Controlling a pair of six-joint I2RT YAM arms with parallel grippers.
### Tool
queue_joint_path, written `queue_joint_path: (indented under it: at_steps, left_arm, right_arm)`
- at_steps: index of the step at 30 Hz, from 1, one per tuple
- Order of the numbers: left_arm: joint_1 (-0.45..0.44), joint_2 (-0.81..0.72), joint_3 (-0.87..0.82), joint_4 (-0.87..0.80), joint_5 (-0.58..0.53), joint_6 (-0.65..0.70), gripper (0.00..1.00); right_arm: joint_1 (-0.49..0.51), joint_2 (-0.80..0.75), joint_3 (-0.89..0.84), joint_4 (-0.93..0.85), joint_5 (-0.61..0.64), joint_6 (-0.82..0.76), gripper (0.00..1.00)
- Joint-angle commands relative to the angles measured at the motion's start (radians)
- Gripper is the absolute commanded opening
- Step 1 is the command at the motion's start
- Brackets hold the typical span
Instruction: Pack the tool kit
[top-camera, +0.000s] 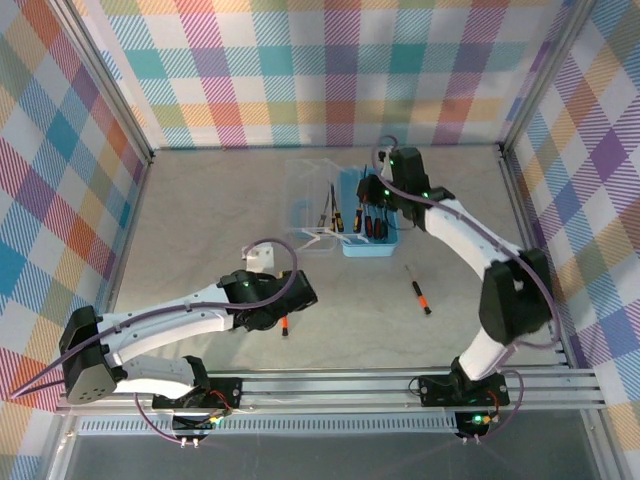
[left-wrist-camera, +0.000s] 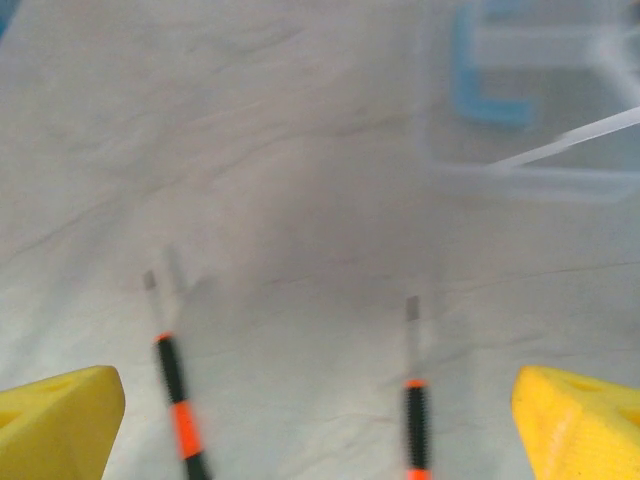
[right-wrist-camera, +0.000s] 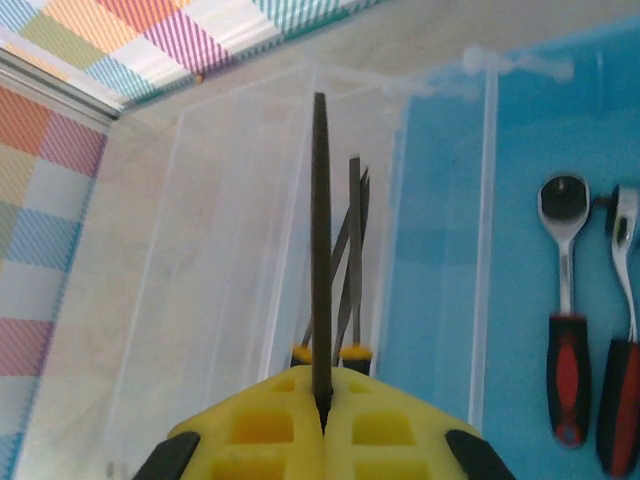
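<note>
Toward the near left of the table (top-camera: 200, 210), the left gripper (left-wrist-camera: 320, 425) stands wide open and empty, with one black-and-orange screwdriver (left-wrist-camera: 178, 405) lying below its yellow fingers (left-wrist-camera: 60, 420). Farther right, the right gripper (right-wrist-camera: 322, 425) is pinched shut on a slim dark tool (right-wrist-camera: 319, 230) over the light-blue box (right-wrist-camera: 440, 250) holding two ratchets (right-wrist-camera: 566, 300). Another loose screwdriver (top-camera: 418, 290) lies near the box.

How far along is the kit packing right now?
Done: a ratchet lies in the blue box. In hand: the right gripper is shut on a thin dark tool. Remaining: one screwdriver on the table under the open left gripper, a second screwdriver near the box, and the lid open.
</note>
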Motion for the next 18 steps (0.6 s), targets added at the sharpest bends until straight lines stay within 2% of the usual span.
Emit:
queue_joint_path:
  at_steps: [1, 3, 7, 12, 14, 16, 18]
  left_arm:
    - [0.005, -0.066, -0.039, -0.187, -0.057, -0.205, 0.98]
    - [0.005, -0.114, -0.071, -0.212, -0.062, -0.25, 0.98]
    - [0.005, -0.262, -0.126, -0.208, -0.066, -0.252, 0.98]
    - [0.006, -0.474, -0.181, -0.201, -0.092, -0.242, 0.97]
    - [0.005, -0.549, -0.198, -0.201, -0.101, -0.241, 0.97]
    - [0.005, -0.614, -0.213, -0.202, -0.105, -0.231, 1.0]
    - [0.005, -0.66, -0.224, -0.201, -0.107, -0.223, 1.0]
  right_arm:
    - [-0.005, 0.14, 0.152, -0.163, 0.002, -0.098, 0.06]
    - [-0.005, 0.234, 0.254, -0.215, -0.029, -0.099, 0.06]
    - [-0.006, 0.344, 0.392, -0.31, -0.027, -0.1, 0.06]
    - [-0.005, 0.376, 0.41, -0.332, -0.045, -0.079, 0.07]
    - [-0.005, 0.384, 0.419, -0.349, -0.044, -0.074, 0.12]
    - [-0.005, 0.379, 0.422, -0.358, -0.045, -0.067, 0.22]
    - [-0.006, 0.359, 0.419, -0.358, -0.058, -0.064, 0.29]
